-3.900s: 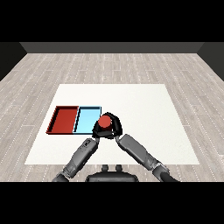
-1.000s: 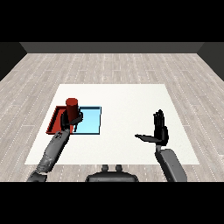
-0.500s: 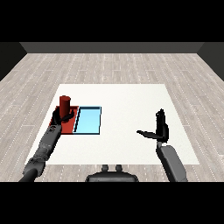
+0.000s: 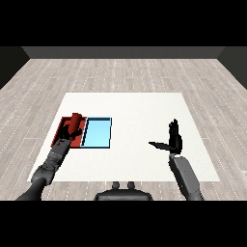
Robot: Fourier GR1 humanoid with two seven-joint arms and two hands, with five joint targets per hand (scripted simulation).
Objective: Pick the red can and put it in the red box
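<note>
Over the red tray (image 4: 61,129), at the bench's (image 4: 140,111) left side, one red can (image 4: 75,123) is seen: a plain red cylinder, tilted, held above the tray's interior. The left robot hand (image 4: 69,136) is curled round its lower part. One light blue tray (image 4: 98,132) lies just beside the red tray. The right robot hand (image 4: 173,141) is raised well apart, fingers straight and spread.

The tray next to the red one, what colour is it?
Light blue tray, with a dark rim, seen in the head view.
</note>
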